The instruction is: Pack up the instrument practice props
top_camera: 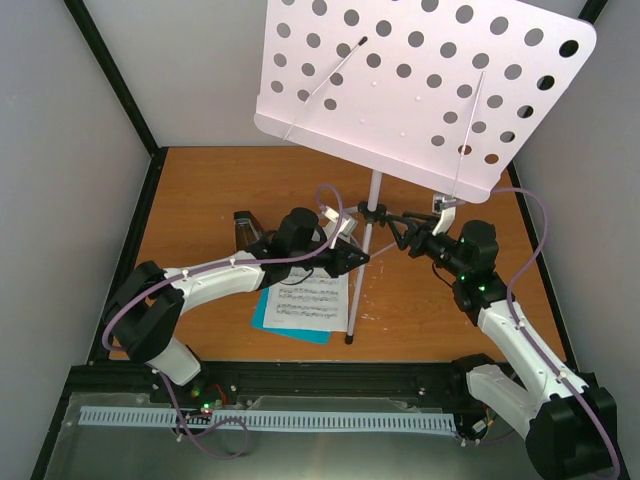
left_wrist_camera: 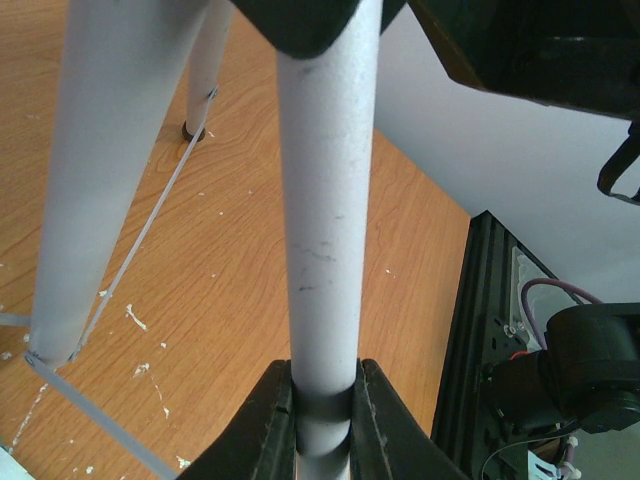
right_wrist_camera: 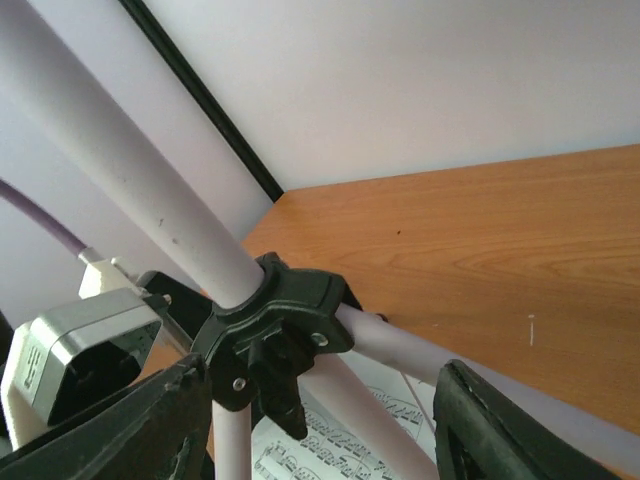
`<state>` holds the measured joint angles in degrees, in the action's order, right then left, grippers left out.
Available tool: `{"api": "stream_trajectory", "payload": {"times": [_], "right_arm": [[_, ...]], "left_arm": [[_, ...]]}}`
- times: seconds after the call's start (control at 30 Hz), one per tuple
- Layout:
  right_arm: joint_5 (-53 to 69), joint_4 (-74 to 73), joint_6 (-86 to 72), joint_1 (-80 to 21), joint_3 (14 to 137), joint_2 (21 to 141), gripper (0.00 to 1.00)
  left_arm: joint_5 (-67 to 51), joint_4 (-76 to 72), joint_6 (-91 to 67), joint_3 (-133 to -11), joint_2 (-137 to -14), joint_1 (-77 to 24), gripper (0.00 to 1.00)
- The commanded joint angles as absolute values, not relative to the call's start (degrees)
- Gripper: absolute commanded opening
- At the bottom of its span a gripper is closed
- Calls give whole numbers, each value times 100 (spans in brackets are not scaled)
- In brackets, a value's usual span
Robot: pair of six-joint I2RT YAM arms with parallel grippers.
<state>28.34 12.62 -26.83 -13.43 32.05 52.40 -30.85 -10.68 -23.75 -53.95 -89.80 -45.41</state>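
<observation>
Left pincer (left_wrist_camera: 322, 415) is clamped tight on a tube of the white music stand (top_camera: 374, 190), which stands on the wooden desk (top_camera: 200, 200). The right pincer (right_wrist_camera: 320, 425) is spread wide, one finger on either side of the stand's black hub (right_wrist_camera: 275, 320). Sheet music (top_camera: 308, 295) on a teal folder (top_camera: 295, 333) lies just left of the stand's foot, with the black metronome (top_camera: 243, 228) farther left.
</observation>
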Motion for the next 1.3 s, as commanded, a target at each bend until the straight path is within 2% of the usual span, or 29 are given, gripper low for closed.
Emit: {"api": "stream_trajectory", "payload": {"times": [0.0,0.13,0.5,0.7,1.0,1.27], "right_arm": [[3231,1474,-2672,-1341,3107,5150,59],[3576,1630,-2439,-1338,3293,5283,61],[4054,3946,-2598,-1324,3733,6204,60],[4629,4245,-2338,-1327,4464,6700,59],[5521,3889,-2240,-1327,5336,7122,42],[5687,3357,-1790,-1331,5150,6837,17]], "left_arm": [[-3164,-1690,-2428,-5836,-8835,-4482,9],[-3181,-1687,-2325,-5854,-8846,-4481,1],[-3485,-1815,-2124,-5856,-8732,-4482,0],[-3699,-1862,-2183,-5896,-8740,-4476,0],[-3727,-1726,-2114,-6004,-8738,-4474,0],[-3533,-1714,-1922,-6219,-8641,-4473,0]]}}
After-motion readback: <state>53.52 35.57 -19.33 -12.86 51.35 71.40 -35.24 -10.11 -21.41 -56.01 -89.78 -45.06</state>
